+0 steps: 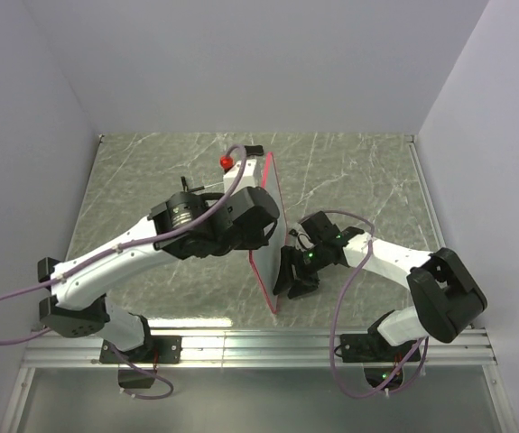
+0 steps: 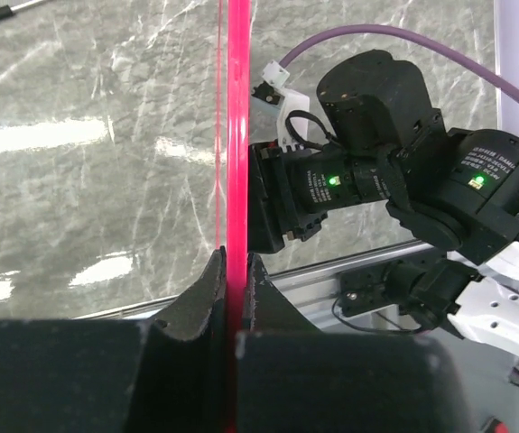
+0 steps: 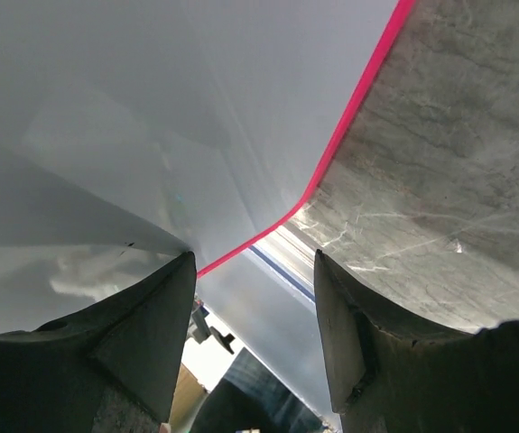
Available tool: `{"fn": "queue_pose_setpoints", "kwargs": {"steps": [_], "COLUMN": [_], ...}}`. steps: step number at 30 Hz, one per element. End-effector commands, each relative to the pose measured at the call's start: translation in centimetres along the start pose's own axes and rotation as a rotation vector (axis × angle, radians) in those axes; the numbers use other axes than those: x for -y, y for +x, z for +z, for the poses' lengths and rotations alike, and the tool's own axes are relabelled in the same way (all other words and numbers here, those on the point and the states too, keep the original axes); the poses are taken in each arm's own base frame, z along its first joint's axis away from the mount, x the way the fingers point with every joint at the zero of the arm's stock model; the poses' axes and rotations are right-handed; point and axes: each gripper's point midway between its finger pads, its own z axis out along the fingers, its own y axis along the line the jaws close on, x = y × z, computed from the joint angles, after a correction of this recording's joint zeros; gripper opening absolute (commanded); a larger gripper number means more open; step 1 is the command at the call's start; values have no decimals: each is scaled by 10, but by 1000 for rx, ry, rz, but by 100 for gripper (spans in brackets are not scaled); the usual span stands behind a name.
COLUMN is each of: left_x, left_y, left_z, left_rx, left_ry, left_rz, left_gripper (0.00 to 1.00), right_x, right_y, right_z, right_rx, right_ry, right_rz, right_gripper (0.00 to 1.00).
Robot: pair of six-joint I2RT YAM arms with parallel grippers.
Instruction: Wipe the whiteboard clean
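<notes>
Your left gripper (image 2: 232, 271) is clenched on the whiteboard (image 3: 196, 108), its red-pink frame pinched between both fingers. The board stands on edge mid-table, running twelve to six o'clock in the overhead view. Your right gripper (image 3: 254, 271) sits at the board's four o'clock, jaws spread and gripping nothing, with one fingertip (image 3: 173, 280) close against the white face near the corner.

Plain white walls (image 1: 241, 63) enclose a grey marbled tabletop (image 1: 133, 171).

The only print, white lettering on both arms' motor housings (image 2: 486, 170), is too blurred to read.
</notes>
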Motion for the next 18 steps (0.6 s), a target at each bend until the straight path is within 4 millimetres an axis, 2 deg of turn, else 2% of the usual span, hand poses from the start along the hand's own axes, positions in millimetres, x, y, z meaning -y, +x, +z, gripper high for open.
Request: {"fn": "queue_pose_setpoints", "kwargs": {"steps": [1, 2, 3, 5, 6, 10, 13, 15, 16, 17, 18], "left_x": [35, 33, 37, 33, 36, 32, 38, 46, 46, 52, 56], "left_y": [-22, -19, -29, -37, -48, -75, -99, -108, -113, -109, -113], "left_z": [-16, -14, -22, -24, -33, -40, -42, -37, -31, -17, -14], "left_rx": [16, 11, 32, 39, 58, 102, 131, 141, 145, 117, 122], "left_ry": [116, 106, 127, 109, 134, 143, 216, 235, 231, 225, 230], "left_rz": [-81, -65, -69, -51, -58, -89, -127, -114, -114, -89, -88], "left_gripper": [0, 0, 0, 0, 0, 0, 0, 0, 0, 0, 0], "right_x": [-16, -16, -16, -17, -17, -19, -27, -40, -39, -38, -46], "right_y": [-9, -9, -10, -11, -12, -18, -31, -46, -44, -47, -53], "right_z": [-6, -6, -6, -7, -8, -15, -35, -59, -69, -77, -89], "right_rx": [37, 37, 39, 42, 45, 63, 130, 223, 230, 253, 290], "right_ry": [-65, -65, -65, -69, -70, -69, -64, -67, -40, -5, 17], "right_rz": [-46, -44, -41, -44, -40, -36, -44, -84, -72, -100, -120], "right_gripper": [63, 63, 63, 63, 63, 62, 62, 62, 62, 62, 61]}}
